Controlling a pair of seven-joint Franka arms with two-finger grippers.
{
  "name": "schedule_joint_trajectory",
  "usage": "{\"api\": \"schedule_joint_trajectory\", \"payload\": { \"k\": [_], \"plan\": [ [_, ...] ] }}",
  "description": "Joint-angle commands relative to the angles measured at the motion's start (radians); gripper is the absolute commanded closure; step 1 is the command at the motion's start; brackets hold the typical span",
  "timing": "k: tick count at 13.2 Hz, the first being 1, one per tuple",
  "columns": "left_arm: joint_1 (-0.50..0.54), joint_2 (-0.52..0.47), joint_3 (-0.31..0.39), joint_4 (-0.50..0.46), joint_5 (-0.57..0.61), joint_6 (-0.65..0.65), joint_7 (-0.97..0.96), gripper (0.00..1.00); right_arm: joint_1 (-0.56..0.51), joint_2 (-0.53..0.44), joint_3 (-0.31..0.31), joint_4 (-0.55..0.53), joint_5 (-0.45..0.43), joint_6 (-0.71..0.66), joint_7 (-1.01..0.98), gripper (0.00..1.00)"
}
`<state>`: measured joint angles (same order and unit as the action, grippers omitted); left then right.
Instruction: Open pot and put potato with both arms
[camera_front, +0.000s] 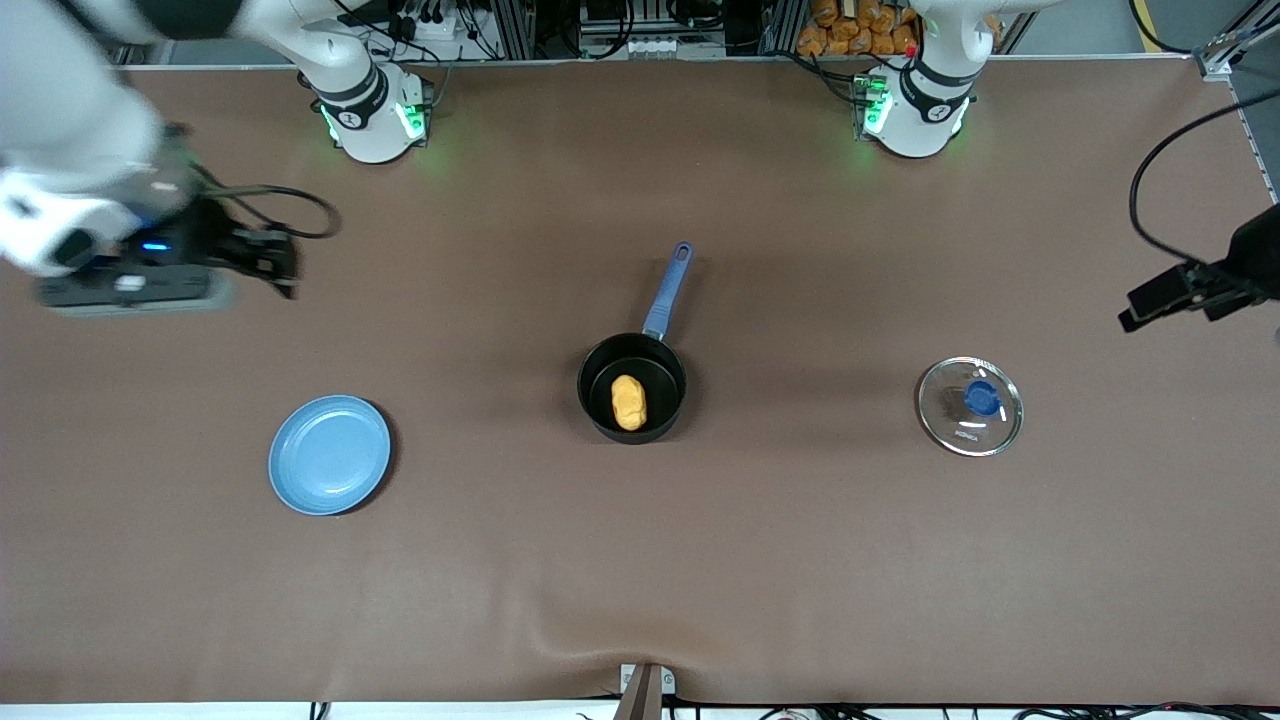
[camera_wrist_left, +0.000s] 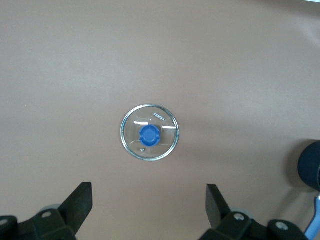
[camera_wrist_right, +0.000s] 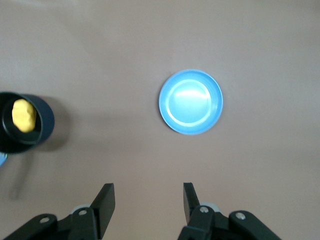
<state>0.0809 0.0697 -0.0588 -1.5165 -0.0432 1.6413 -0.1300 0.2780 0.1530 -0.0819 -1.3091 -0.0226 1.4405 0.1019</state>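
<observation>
The pot shows a matt black inside and a blue, plastic-looking handle. The potato in it looks dull yellow and slightly lumpy. The lid is clear glass with a shiny metal rim and a blue knob. The plate is glossy, smooth blue, catching glare. The table cover is matt brown, faintly rippled at its near edge.

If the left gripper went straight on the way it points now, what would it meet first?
Probably the lid: the left gripper, jaws open and empty, points down at it on the table. Depth is unclear.
</observation>
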Motion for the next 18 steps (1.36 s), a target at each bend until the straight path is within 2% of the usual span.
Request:
{"api": "schedule_joint_trajectory", "payload": {
  "k": [1,3,4,5,9,12,15,18],
  "plan": [
    [0.007,-0.048,-0.003,0.001,-0.004,-0.052,0.01,0.0,-0.134,0.003,0.019,0.027,0.046,-0.041,-0.085,0.35],
    [0.007,-0.06,-0.006,0.001,-0.004,-0.121,-0.012,0.0,-0.181,0.005,0.019,0.027,0.053,-0.041,-0.088,0.31],
    [0.008,-0.071,-0.006,0.001,-0.004,-0.139,-0.013,0.0,-0.194,0.005,0.019,0.027,0.053,-0.041,-0.088,0.14],
    [0.007,-0.091,-0.006,-0.002,-0.003,-0.141,-0.013,0.0,-0.204,0.005,0.019,0.027,0.053,-0.04,-0.088,0.0],
    [0.008,-0.11,-0.006,-0.004,-0.003,-0.156,-0.013,0.0,-0.206,0.011,0.021,0.027,0.049,-0.031,-0.087,0.0],
    [0.008,-0.119,-0.006,-0.004,-0.003,-0.173,-0.011,0.0,-0.235,-0.012,0.021,-0.005,0.101,0.041,-0.09,0.0],
    [0.007,-0.148,-0.003,-0.028,-0.003,-0.186,-0.014,0.0,-0.238,-0.119,0.022,-0.163,0.095,0.145,-0.091,0.0],
    [0.007,-0.174,0.0,-0.056,-0.001,-0.187,-0.017,0.0,-0.226,-0.211,0.021,-0.324,0.089,0.19,-0.087,0.0]
  ]
}}
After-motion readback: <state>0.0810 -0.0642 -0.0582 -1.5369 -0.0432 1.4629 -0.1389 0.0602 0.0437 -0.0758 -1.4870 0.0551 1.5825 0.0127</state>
